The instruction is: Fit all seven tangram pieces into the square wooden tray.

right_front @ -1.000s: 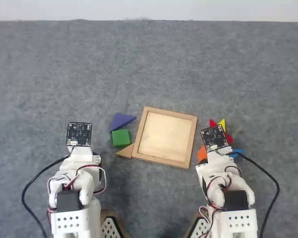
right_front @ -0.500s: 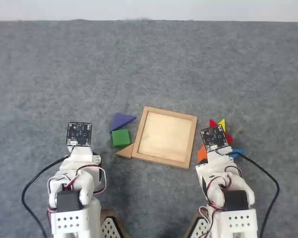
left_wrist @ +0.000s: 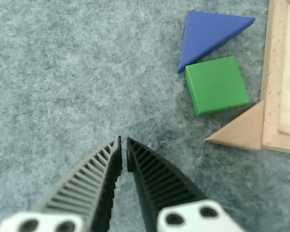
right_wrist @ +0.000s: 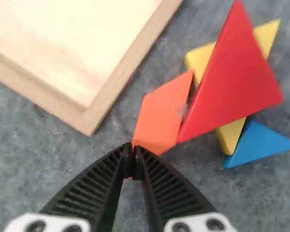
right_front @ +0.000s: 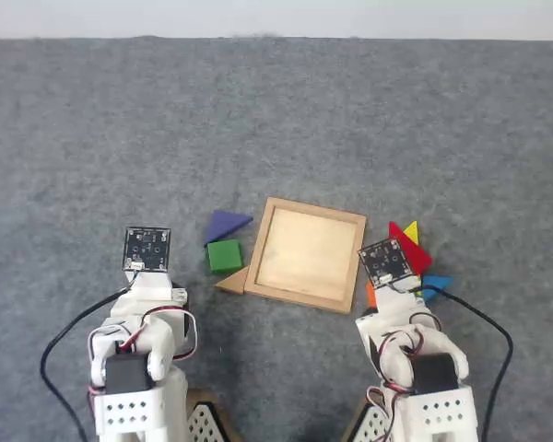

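High view: your tray (right_front: 318,210) sits mid-table on the grey felt (right_front: 92,138), with nothing in it. On its left are the indigo triangle (right_front: 224,224) and the green square (right_front: 224,255) just beside it, and the tan triangle (right_front: 234,280) is against the tray's near-left corner. On its right is one tight cluster: red triangle (right_front: 408,247), yellow triangle (right_front: 412,230), light-blue triangle (right_front: 435,285) and orange parallelogram (right_front: 370,295). The left arm (right_front: 147,304) is apart from the left group. The right arm (right_front: 387,262) has its wrist over the cluster.

Left wrist view: the left gripper (left_wrist: 123,140) has its jaws almost together with a thin gap, holding nothing, over bare felt. The green square and tan triangle lie ahead, clear of the tips.

Right wrist view: the right gripper (right_wrist: 133,147) is closed and empty. Its tips are at the orange parallelogram's near corner; I can't tell if they touch. The red triangle lies across the yellow one, and the tray corner is just beside the tips.
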### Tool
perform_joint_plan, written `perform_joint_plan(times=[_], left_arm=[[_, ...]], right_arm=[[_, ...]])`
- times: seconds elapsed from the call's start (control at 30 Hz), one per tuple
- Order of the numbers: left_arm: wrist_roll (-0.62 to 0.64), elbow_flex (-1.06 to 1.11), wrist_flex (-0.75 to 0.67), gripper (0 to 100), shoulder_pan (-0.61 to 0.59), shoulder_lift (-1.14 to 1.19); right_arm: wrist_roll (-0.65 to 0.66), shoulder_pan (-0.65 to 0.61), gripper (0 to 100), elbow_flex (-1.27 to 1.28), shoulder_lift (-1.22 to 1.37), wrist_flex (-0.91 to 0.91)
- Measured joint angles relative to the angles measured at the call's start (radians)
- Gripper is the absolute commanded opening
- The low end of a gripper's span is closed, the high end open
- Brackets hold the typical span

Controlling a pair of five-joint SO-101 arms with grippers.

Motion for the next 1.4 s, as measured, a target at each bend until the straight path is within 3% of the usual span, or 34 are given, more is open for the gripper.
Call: perform_joint_plan(times=[0.3,0.43,0.63,0.8,0.9,1.2,1.4], left_arm=[[0.0,0.0,0.0,2,0.0,0.0],[0.0,0.0,0.0,2,0.0,0.0],[0.0,0.0,0.0,2,0.0,0.0],[0.0,0.0,0.0,2,0.0,0.0],[0.0,0.0,0.0,2,0.0,0.0],[0.0,0.0,0.0,2,0.0,0.0],[0.0,0.0,0.0,2,0.0,0.0]], right_arm=[[0.0,0.002,0.8,-0.002,-0.037,0.012],[0.0,0.041,0.7,-0.002,-0.037,-0.069],[0.008,0.218,0.9,-0.002,-0.037,-0.172],[0.244,0.445,0.9,-0.002,-0.037,-0.324],[0.288,0.52,0.9,-0.023,-0.037,-0.333],[0.296,0.479,1.3,-0.239,0.006,-0.244],[0.284,0.387,18.5,-0.509,0.399,-0.232]])
